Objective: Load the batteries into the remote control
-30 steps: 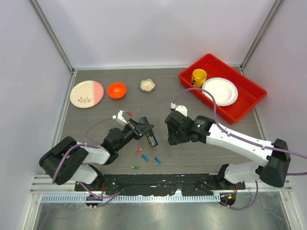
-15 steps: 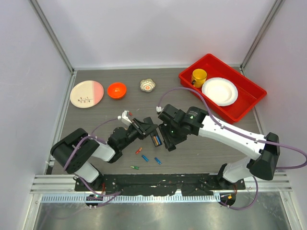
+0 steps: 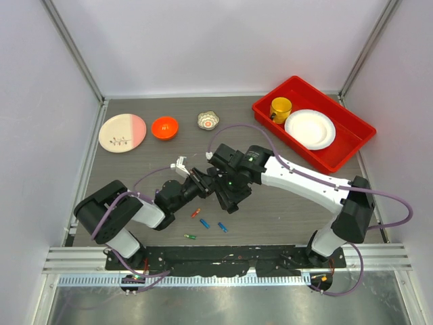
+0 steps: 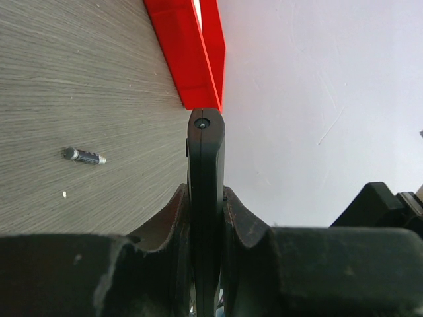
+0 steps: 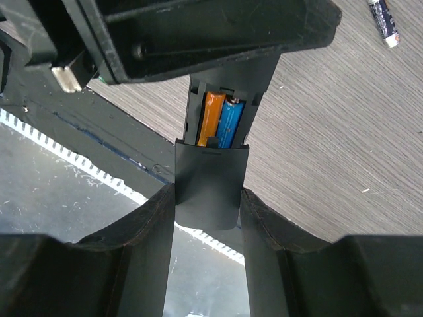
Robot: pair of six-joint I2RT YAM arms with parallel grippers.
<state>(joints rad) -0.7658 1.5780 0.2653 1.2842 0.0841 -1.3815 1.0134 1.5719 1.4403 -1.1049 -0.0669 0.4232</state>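
Nearest the arm bases, four loose batteries lie on the bench (image 3: pixel 284 230): a green battery (image 3: pixel 190 236), two blue batteries (image 3: pixel 205 223) (image 3: pixel 222 227), and a red-orange battery (image 3: pixel 196 212) just behind them.

Above these, mid-bench, the two hands meet. The left hand (image 4: pixel 206 205) is clamped on the remote (image 4: pixel 206 152), holding it edge-on and clear of the bench, with one end sticking out past the fingers. The right hand (image 5: pixel 208 205) grips a flat black cover (image 5: pixel 210 178) between its fingers. The cover's top edge meets the remote's open recess. Inside the recess an orange cell (image 5: pixel 210 115) and a blue cell (image 5: pixel 229 119) sit side by side. One dark battery (image 4: pixel 84 156) lies on the bench beyond the remote.

At the far side, from left to right: a pink-and-white plate (image 3: pixel 122 132), an orange bowl (image 3: pixel 164 126), and a small patterned bowl (image 3: pixel 208 120). A red tray (image 3: pixel 352 130) in the far right corner holds a yellow cup (image 3: pixel 280 108) and a white plate (image 3: pixel 310 128).
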